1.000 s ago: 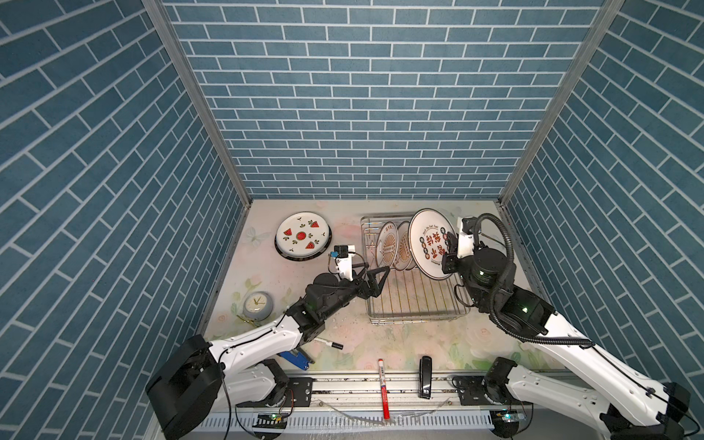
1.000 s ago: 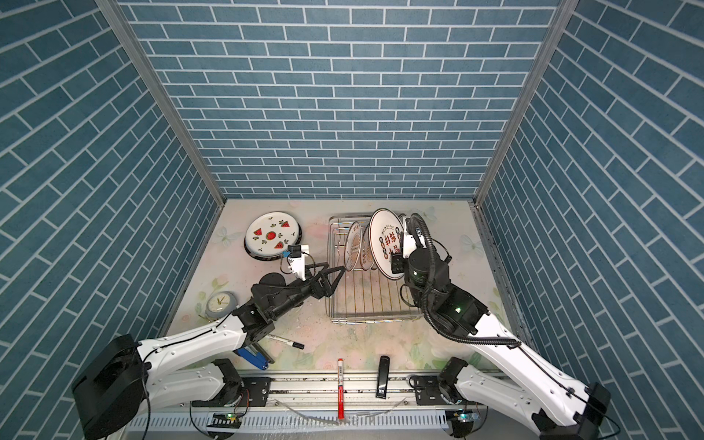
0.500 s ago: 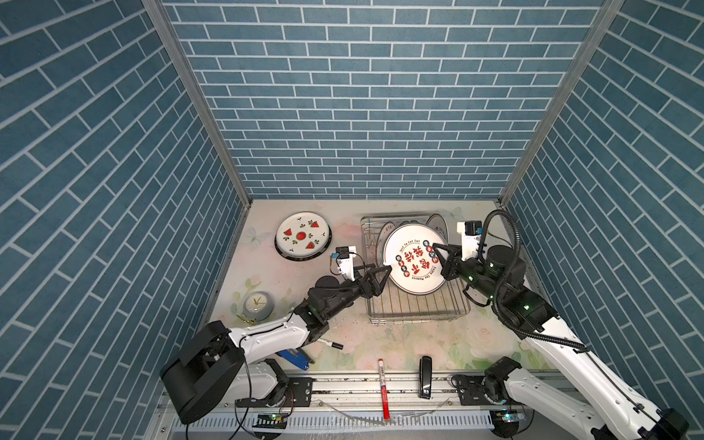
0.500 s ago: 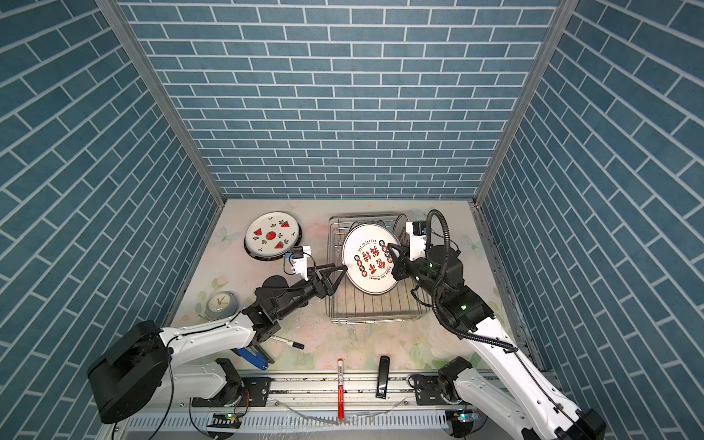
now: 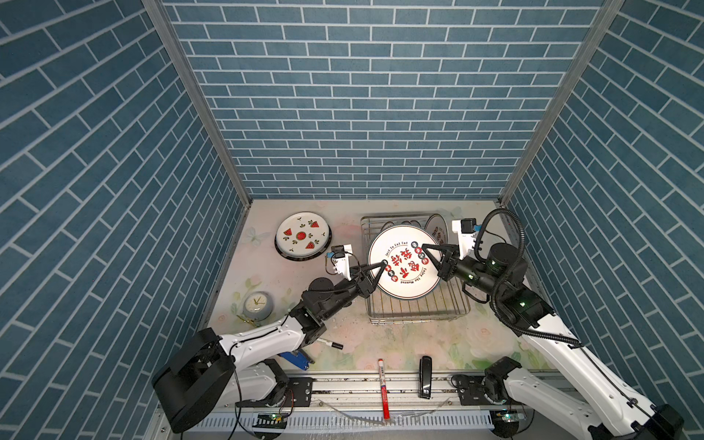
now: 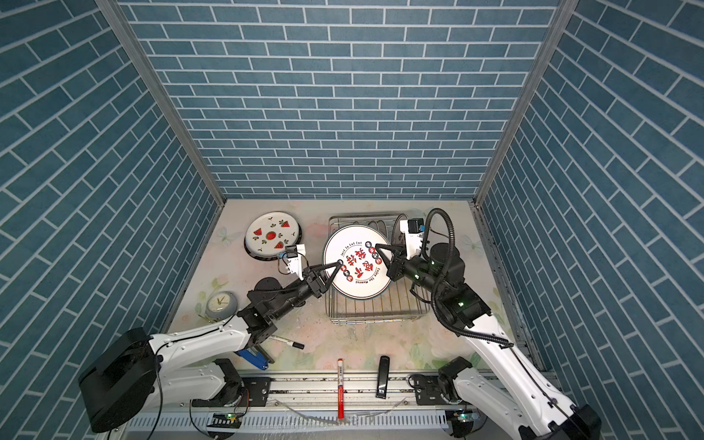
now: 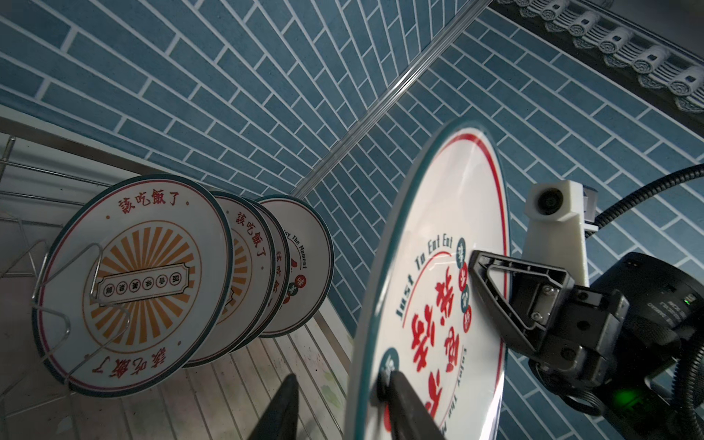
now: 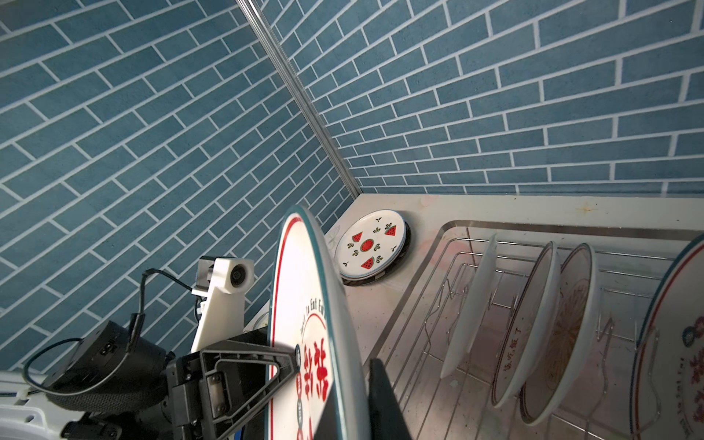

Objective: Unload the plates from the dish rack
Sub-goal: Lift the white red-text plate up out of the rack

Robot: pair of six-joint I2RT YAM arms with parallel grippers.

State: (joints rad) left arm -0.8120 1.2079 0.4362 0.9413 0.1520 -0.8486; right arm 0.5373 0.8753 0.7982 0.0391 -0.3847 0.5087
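a watermelon plate [image 5: 303, 236] lies flat on the bench [image 5: 348, 331] at far left. the left pincer [image 5: 378, 275], narrow but with a gap behind, straddles the left rim of a red-character plate [image 5: 404, 266] held tilted above the dish rack [image 5: 419, 309]. the right pincer [image 5: 430, 261] clamps its right rim. four more plates [image 7: 133, 285] lean in the rack's far end.
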